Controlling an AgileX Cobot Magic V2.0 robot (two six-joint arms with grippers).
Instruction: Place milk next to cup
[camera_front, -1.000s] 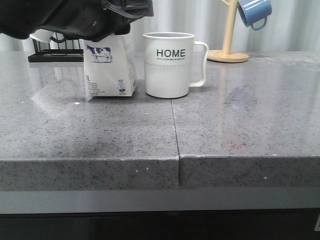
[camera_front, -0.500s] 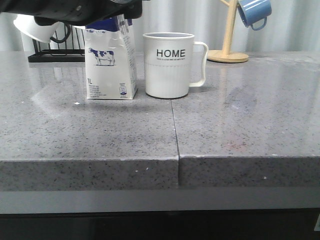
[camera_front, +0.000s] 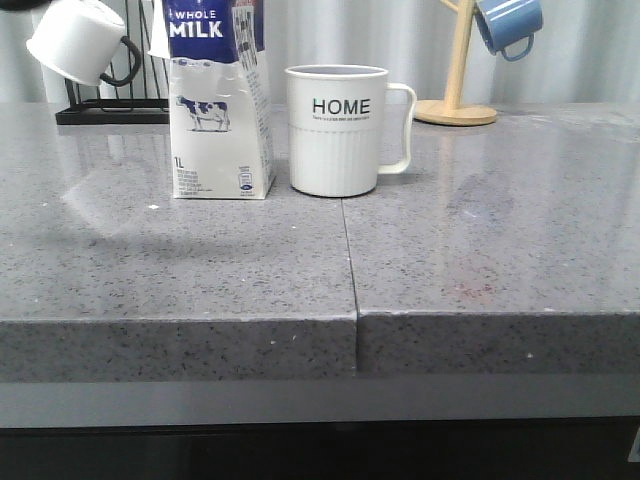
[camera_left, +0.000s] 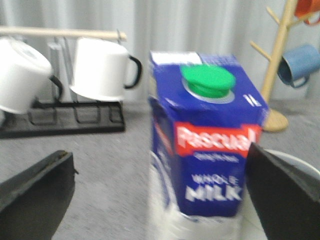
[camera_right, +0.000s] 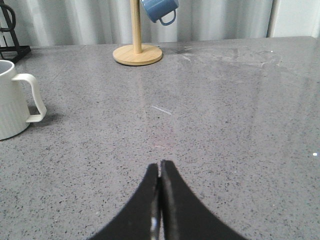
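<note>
The milk (camera_front: 215, 110), a tall white carton with a dark blue top, stands upright on the grey counter, close to the left of the cup. The cup (camera_front: 335, 130) is a white ribbed "HOME" mug with its handle to the right. My left gripper (camera_left: 157, 152) is open wide above and in front of the milk (camera_left: 210, 150), with its dark fingers (camera_left: 35, 185) apart from the carton on both sides. It is out of the front view. My right gripper (camera_right: 160, 166) is shut and empty over bare counter, to the right of the cup (camera_right: 12, 100).
A black rack (camera_front: 100, 110) with plain white black-handled mugs (camera_front: 75, 45) stands at the back left. A wooden mug tree (camera_front: 457, 60) with a blue mug (camera_front: 508, 25) stands at the back right. A seam (camera_front: 350, 260) runs down the counter's middle.
My left arm has let go of the milk and risen out of the front view. The carton, tilted a second ago, now stands upright beside the cup.
</note>
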